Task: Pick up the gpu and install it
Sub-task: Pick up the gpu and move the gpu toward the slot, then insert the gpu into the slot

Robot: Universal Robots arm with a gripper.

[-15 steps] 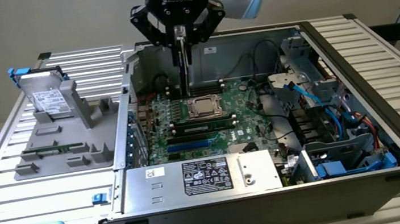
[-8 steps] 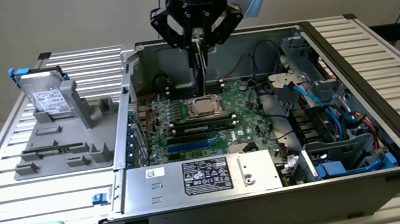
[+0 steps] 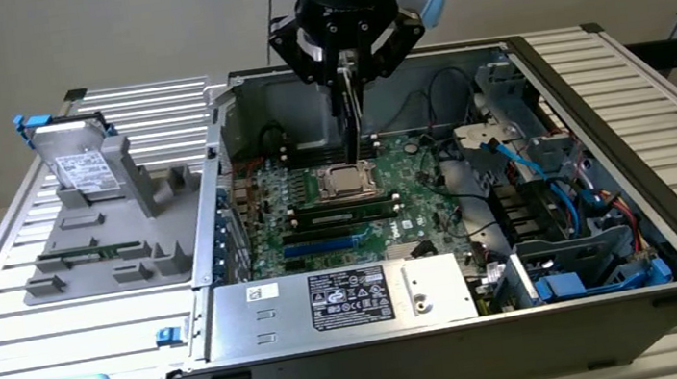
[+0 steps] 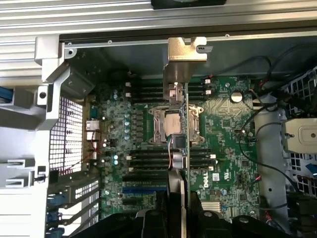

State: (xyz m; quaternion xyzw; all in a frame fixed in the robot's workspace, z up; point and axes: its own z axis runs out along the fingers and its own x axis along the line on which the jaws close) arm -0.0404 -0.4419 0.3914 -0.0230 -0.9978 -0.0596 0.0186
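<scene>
— Grey wall behind, slatted metal table (image 3: 633, 66) under everything. What surrounds the arm in the exterior view?
— An open computer case (image 3: 463, 358), power supply (image 3: 352, 299) at its front, blue cables (image 3: 529, 166) on the exterior view's right. On the exterior view's left, a grey fixture tray (image 3: 103, 267) props up a hard drive (image 3: 85, 172).
— And the gripper (image 3: 348, 77)?
— Pointing straight down over the case, fingers pinched on the gpu (image 3: 352, 125), which hangs edge-on above the CPU socket (image 3: 344, 181). Whether it touches the motherboard (image 3: 423, 189), I cannot tell.
— The wrist view?
— The gpu (image 4: 178, 89) runs thin across the CPU socket (image 4: 168, 126), between rows of memory slots (image 4: 148, 161), its silvery bracket (image 4: 185, 52) by the case wall (image 4: 124, 54). The gripper (image 4: 181, 198) clamps its other end.
</scene>
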